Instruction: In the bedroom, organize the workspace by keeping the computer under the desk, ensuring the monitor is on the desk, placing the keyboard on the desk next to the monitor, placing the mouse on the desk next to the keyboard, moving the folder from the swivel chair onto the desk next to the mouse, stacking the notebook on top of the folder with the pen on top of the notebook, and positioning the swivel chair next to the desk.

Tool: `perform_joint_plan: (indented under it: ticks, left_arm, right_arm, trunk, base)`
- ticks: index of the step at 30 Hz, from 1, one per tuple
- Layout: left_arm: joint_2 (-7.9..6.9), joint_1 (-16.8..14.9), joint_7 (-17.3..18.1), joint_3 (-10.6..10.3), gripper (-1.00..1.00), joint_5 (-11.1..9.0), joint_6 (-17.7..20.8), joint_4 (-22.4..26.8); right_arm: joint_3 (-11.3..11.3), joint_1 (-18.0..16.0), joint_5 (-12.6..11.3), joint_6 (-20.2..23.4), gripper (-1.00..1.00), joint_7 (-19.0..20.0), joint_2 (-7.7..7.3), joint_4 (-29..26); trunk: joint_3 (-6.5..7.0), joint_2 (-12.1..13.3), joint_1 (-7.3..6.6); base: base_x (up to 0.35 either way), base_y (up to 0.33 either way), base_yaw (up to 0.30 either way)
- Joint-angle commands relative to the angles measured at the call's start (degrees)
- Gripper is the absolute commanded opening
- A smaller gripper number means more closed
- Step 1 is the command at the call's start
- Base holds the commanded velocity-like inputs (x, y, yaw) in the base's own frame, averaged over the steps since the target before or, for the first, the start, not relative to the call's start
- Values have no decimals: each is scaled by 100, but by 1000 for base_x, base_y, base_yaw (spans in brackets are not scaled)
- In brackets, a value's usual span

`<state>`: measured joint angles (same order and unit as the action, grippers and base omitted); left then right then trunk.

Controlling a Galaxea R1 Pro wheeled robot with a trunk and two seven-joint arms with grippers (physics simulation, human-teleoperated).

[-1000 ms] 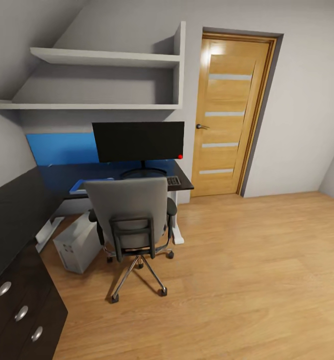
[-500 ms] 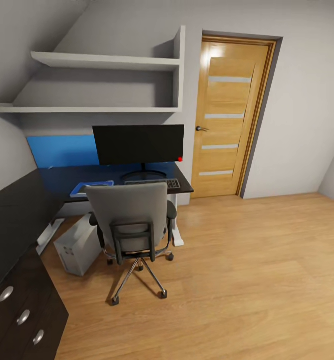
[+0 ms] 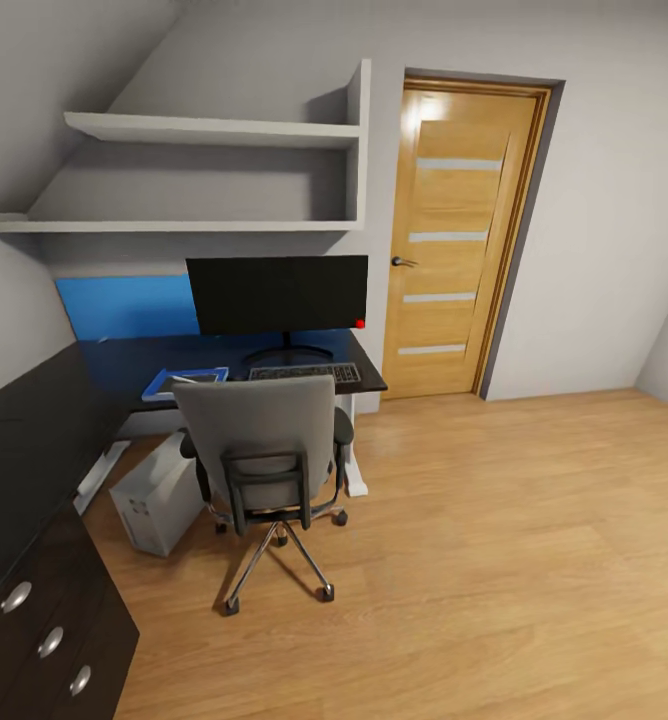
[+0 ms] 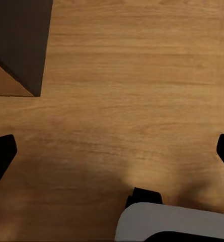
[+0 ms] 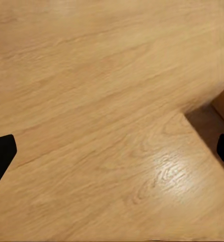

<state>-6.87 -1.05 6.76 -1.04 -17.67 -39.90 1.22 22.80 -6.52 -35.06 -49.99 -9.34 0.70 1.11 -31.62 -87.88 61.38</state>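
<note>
Nearest in the head view stands the dark drawer unit (image 3: pixel 44 640) of the desk (image 3: pixel 34 420), its round silver knobs facing the wooden floor (image 3: pixel 494 560). Both wrist views look straight down at that floor: the left gripper (image 4: pixel 112 151) has its fingers (image 4: pixel 1 154) spread wide at the picture's two edges with nothing between them, hanging over bare boards beside a dark furniture corner and a white part of the robot, and the right gripper (image 5: pixel 112 151) likewise has its fingers (image 5: pixel 1 154) wide apart and empty above the boards. Further in, the swivel chair (image 3: pixel 264 455) stands on the floor with its grey back toward the camera, just in front of the desk's far wing; its seat is hidden by the backrest. Beside it, under the desk, sits the computer (image 3: pixel 157 500), a pale tower on the floor near the white leg. On the black top behind the chair lies the keyboard (image 3: pixel 304 373), just in front of the monitor (image 3: pixel 277 293), which stands upright on its curved stand with a red dot at its lower corner. To the keyboard's side, the blue notebook (image 3: pixel 164 385) lies flat with something on it that cannot be made out. Beyond are a blue wall panel (image 3: pixel 124 305), two white shelves (image 3: pixel 209 130), and a closed wooden door (image 3: pixel 454 240).
</note>
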Motion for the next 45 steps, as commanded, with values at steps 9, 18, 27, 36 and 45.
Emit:
perform_joint_plan:
  ticks: [9, 18, 27, 36, 45]
  left_arm:
    - [-34, 7, 250, -7, 100, -73, 175, -7]
    - [9, 8, 263, 3, 100, -78, 233, -8]
    - [19, 9, 264, 23, 100, -80, 272, 0]
    - [12, 9, 273, 25, 100, -79, 328, 1]
    - [17, 9, 273, 25, 100, -80, 338, 1]
  right_arm:
    - [57, 1, -463, 13, 100, -35, 7, 7]
    - [72, 2, -521, 78, 100, -27, 16, -32]
    - [63, 2, -527, 87, 100, -25, 20, -28]
    - [73, 2, -528, 88, 100, -25, 18, -37]
    - [68, 2, -528, 88, 100, -25, 17, -35]
  trunk:
    - [157, 359, -199]
    - [318, 720, -396]
    - [480, 1081, -594]
    - [641, 1442, -792]
    - [803, 1803, -990]
  base:
    - [0, 0, 0]
    - [0, 0, 0]
    - [0, 0, 0]
    - [0, 0, 0]
    - [0, 0, 0]
